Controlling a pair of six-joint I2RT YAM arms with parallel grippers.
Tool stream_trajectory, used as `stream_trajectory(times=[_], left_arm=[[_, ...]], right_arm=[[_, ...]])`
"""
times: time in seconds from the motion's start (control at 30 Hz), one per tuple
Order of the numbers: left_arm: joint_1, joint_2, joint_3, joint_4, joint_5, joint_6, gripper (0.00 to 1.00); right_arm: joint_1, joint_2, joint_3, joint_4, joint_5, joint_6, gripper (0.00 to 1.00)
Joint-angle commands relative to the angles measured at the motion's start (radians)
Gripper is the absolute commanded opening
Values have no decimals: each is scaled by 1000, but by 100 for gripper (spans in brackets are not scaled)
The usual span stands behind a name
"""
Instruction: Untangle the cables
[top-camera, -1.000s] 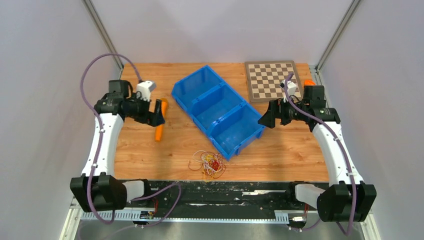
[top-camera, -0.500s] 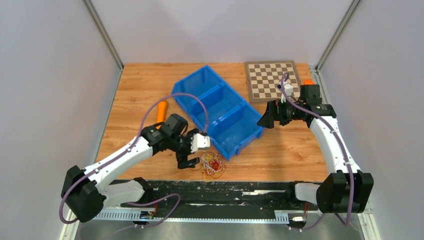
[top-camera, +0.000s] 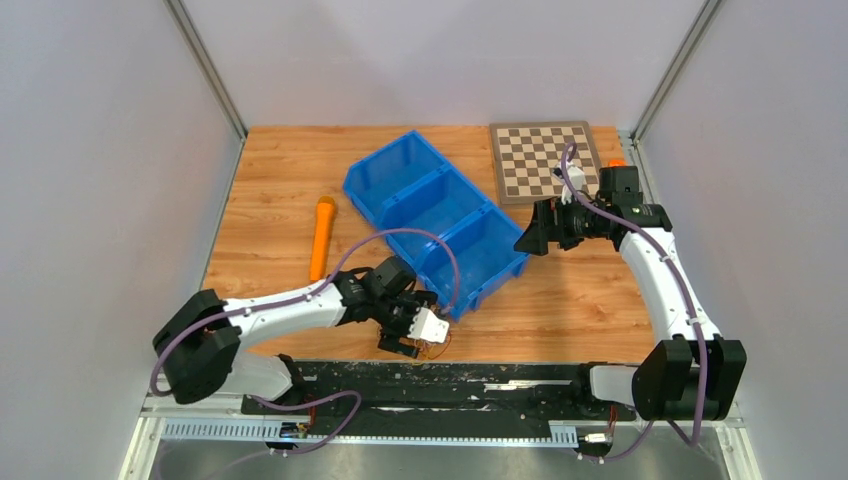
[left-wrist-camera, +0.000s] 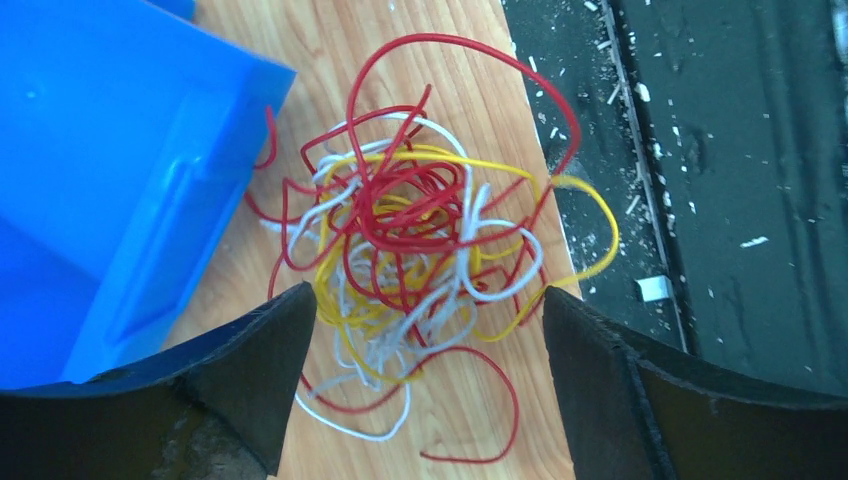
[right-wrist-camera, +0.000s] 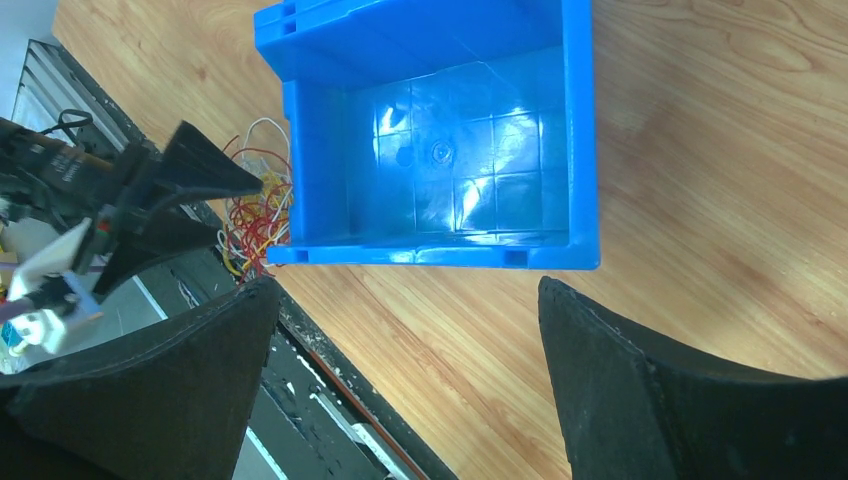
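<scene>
The cables (left-wrist-camera: 415, 240) are a small tangle of red, yellow and white wires lying on the wooden table at its front edge, beside the corner of the blue bin (left-wrist-camera: 90, 180). My left gripper (left-wrist-camera: 425, 300) is open, with its two fingers on either side of the near part of the tangle and nothing gripped. In the top view the left gripper (top-camera: 405, 345) covers most of the cables (top-camera: 438, 346). My right gripper (top-camera: 525, 240) is open and empty, held above the table right of the bin. Its wrist view shows the cables (right-wrist-camera: 255, 215) far off.
A blue three-compartment bin (top-camera: 400, 175) lies diagonally mid-table, empty. An orange cylinder (top-camera: 322, 238) lies left of it. A chessboard (top-camera: 545, 160) sits at the back right. A black strip (top-camera: 500, 375) runs along the table's front edge, just beyond the tangle.
My left arm swung from the back left, past the orange cylinder, to the front and now sits low over the tangle. The right arm barely moved.
</scene>
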Motion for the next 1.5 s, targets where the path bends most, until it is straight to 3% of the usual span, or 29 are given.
stream_trajectory(times=[0.0, 0.13, 0.17, 0.2, 0.23, 0.3, 0.53, 0.77, 0.97, 1.2, 1.27, 1.4, 1.43, 1.47], left_arm=[[-36, 98, 6, 106, -53, 44, 87], [-37, 125, 38, 27, -78, 33, 52], [-38, 114, 31, -10, -80, 29, 38], [-37, 79, 26, -28, -89, 24, 30], [-33, 53, 15, -64, -94, 6, 13], [7, -49, 18, -122, -76, -47, 1], [441, -344, 217, -320, 172, -177, 0], [779, -519, 260, -186, 232, -459, 0], [861, -609, 181, -72, 265, -671, 0], [889, -631, 155, -47, 275, -748, 0], [894, -628, 161, -55, 269, -749, 0], [904, -610, 191, -126, 270, -713, 2], [910, -603, 214, -182, 262, -684, 2], [915, -586, 228, -215, 236, -666, 3]], right_arm=[[1, -12, 46, -2, -27, -25, 100], [1, -12, 77, 0, -53, -39, 100], [1, -4, 91, 0, -62, -41, 100], [5, 8, 109, 0, -71, -41, 100], [14, 20, 129, 0, -77, -40, 100], [44, 46, 173, 1, -89, -38, 100], [306, 170, 352, 114, -103, 85, 100], [541, 382, 588, 326, -173, 313, 100], [694, 542, 764, 387, -222, 408, 100], [814, 645, 748, 584, -122, 491, 100], [826, 692, 768, 606, -135, 527, 89], [829, 729, 774, 630, -132, 544, 16], [823, 721, 765, 630, -125, 536, 3], [812, 702, 751, 630, -116, 525, 0]])
